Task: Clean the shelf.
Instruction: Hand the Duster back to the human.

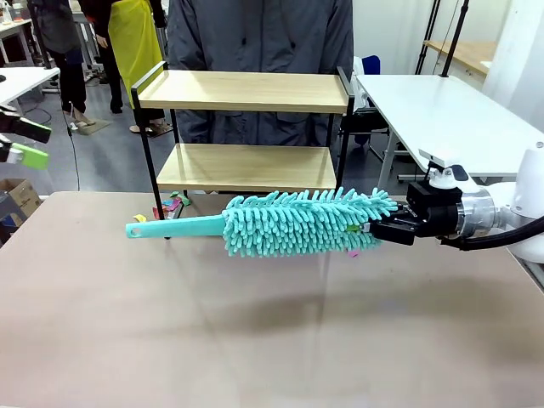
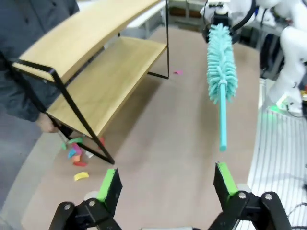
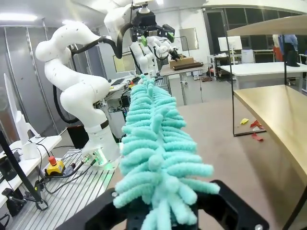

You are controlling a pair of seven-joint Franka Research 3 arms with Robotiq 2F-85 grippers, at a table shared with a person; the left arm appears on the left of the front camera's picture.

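Observation:
The shelf (image 1: 246,92) stands at the table's far side, with two light wooden boards on thin black legs; it also shows in the left wrist view (image 2: 108,72) and the right wrist view (image 3: 278,108). A teal fluffy duster (image 1: 293,223) hangs level above the table in front of it. My right gripper (image 1: 378,228) is shut on the duster's fluffy end (image 3: 158,148), and the plastic handle (image 1: 174,228) points left. Raised at the far left, my left gripper (image 1: 21,143) is open and holds nothing (image 2: 165,184), its green pads (image 2: 106,184) wide apart, well clear of the duster (image 2: 221,62).
Coloured paper scraps (image 2: 76,154) lie on the brown table (image 1: 255,340) by the shelf's foot (image 1: 174,204); one pink scrap (image 2: 178,72) lies farther off. A person in a dark jacket (image 1: 255,34) stands right behind the shelf. A white table (image 1: 442,106) stands at the right.

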